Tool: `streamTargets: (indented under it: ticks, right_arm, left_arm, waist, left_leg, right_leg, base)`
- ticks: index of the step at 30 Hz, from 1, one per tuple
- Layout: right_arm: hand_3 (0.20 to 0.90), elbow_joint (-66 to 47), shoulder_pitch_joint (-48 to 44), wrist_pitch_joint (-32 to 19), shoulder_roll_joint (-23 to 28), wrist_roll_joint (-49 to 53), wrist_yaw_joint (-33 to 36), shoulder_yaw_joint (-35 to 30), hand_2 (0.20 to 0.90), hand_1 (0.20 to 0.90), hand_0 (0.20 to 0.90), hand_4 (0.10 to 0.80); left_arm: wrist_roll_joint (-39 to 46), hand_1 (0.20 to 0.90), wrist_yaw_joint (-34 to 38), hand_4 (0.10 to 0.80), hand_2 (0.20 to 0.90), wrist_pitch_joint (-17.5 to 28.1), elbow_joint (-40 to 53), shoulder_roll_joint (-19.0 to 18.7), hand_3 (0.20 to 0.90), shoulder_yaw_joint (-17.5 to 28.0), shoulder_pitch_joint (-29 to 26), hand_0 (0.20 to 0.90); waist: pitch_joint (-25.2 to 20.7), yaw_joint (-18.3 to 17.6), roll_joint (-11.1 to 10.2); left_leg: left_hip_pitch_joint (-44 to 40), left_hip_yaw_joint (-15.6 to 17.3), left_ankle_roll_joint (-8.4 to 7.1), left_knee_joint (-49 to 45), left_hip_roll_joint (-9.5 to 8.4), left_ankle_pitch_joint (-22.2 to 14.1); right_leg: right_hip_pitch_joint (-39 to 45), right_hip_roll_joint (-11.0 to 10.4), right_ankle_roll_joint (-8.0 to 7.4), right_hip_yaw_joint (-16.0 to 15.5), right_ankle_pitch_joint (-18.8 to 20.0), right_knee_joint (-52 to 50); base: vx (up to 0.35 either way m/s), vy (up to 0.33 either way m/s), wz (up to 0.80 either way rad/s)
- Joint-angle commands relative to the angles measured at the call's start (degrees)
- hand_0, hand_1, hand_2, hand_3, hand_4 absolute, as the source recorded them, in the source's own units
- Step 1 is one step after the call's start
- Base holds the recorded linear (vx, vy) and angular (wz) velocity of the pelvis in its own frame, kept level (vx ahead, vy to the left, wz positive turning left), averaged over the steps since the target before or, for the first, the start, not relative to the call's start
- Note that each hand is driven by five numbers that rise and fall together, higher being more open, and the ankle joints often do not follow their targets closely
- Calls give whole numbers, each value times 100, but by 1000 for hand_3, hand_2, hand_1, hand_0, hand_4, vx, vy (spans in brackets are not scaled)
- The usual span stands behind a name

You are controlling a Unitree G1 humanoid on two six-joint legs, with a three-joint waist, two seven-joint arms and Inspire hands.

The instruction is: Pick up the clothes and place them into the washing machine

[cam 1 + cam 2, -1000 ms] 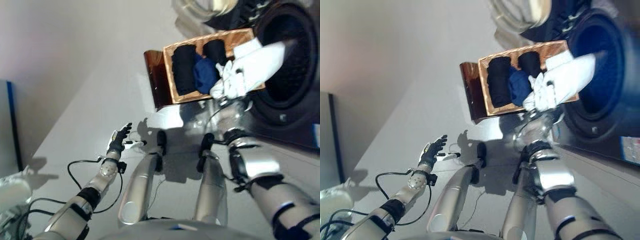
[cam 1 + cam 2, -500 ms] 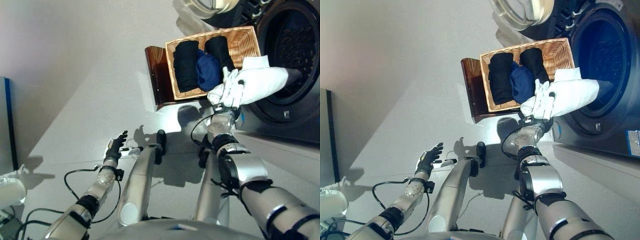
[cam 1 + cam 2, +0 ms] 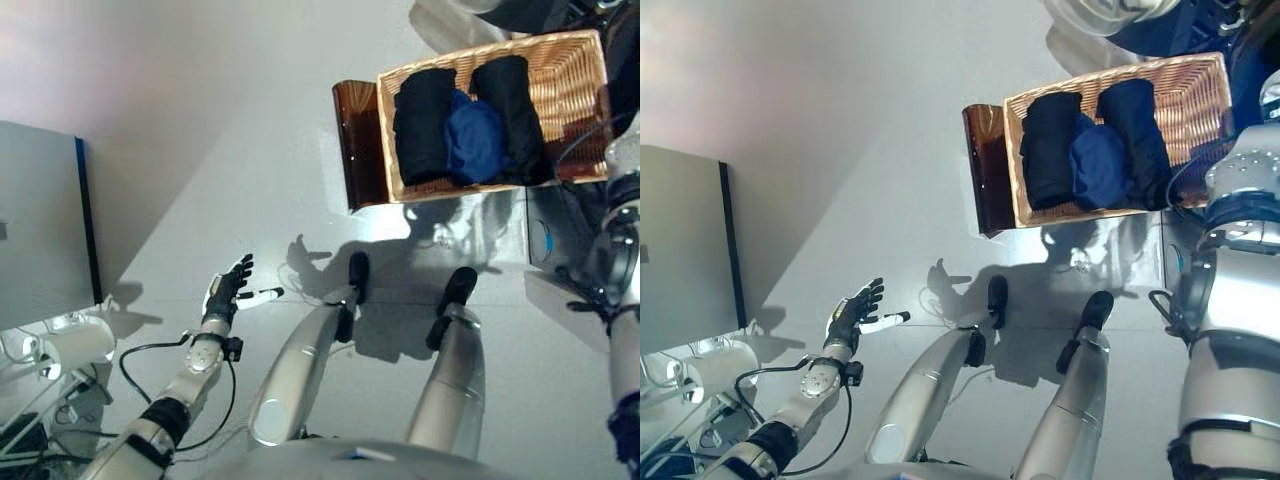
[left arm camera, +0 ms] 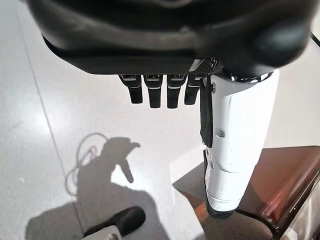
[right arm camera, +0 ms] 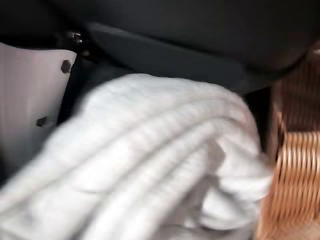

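White ribbed cloth, thick and folded, fills the right wrist view, pressed against the right hand; finger grip cannot be told. Wicker basket holds two black rolls and a blue one. Left hand hangs with fingers straight, empty.

The right hand lies outside both eye views, past their right edge; its own wrist view shows its white thumb cover beside a blurred white cloth, fingers hidden. The wicker basket comes close to that edge.
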State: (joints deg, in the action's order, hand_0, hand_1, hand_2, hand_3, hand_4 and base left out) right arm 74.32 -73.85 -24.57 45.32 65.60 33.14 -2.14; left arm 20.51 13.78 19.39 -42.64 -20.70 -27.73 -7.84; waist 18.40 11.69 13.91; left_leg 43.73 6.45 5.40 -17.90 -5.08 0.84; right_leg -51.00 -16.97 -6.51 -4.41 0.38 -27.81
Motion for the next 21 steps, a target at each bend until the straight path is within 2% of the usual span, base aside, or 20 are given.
streamTargets:
  ticks: [1, 6, 7, 13, 16, 21]
  right_arm:
    - [900, -1150, -576, -782, 616, -777, -360, 813, 900, 900, 900, 800]
    - [900, -723, -412, -497, 255, -826, -537, 827, 900, 900, 900, 800]
    - [900, -492, -406, -436, 161, -762, -584, 763, 900, 900, 900, 800]
    - [900, -416, -328, -426, 202, -749, -565, 631, 900, 900, 900, 800]
    - [900, -401, -324, -416, 236, -771, -588, 645, 900, 900, 900, 800]
    - [900, -417, -182, -388, 229, -817, -644, 670, 900, 900, 900, 800]
  left_arm:
    - [213, 900, 190, 800, 900, 230, -76, -103, 900, 152, 191, 900]
    - [291, 900, 129, 800, 900, 239, -215, 19, 900, 105, 168, 900]
    - [279, 900, 80, 800, 900, 233, -247, 65, 900, 50, 168, 900]
    - [184, 900, 23, 800, 900, 199, -185, 91, 900, 12, 269, 900]
    - [134, 900, 32, 800, 900, 154, -260, 77, 900, 41, 322, 900]
    - [128, 900, 65, 800, 900, 142, -465, 87, 900, 76, 280, 900]
  waist:
    - [-485, -66, 288]
    - [-458, -77, 440]
    - [-459, -49, 550]
    - [-508, 64, 803]
    - [-526, 102, 803]
    - [-501, 46, 665]
  left_leg:
    - [-106, -291, -709, -38, 265, -330]
    - [-225, -228, -710, 93, 231, -276]
    - [-262, -214, -740, 149, 192, -210]
    - [-363, -272, -780, 360, 118, -48]
    - [-399, -294, -783, 424, 119, -3]
    - [-566, -345, -806, 690, 142, 104]
  right_leg:
    - [582, 262, 215, -129, -525, -8]
    - [654, 222, 186, -75, -426, 104]
    - [687, 191, 178, -70, -406, 158]
    - [751, 123, 169, -106, -429, 148]
    - [788, 129, 163, -148, -414, 182]
    - [956, 147, 130, -240, -315, 379]
  base:
    - [7, 30, -4]
    - [-27, 38, -13]
    - [-44, 39, -5]
    - [-11, 5, 6]
    - [7, -22, 10]
    - [21, -22, 6]
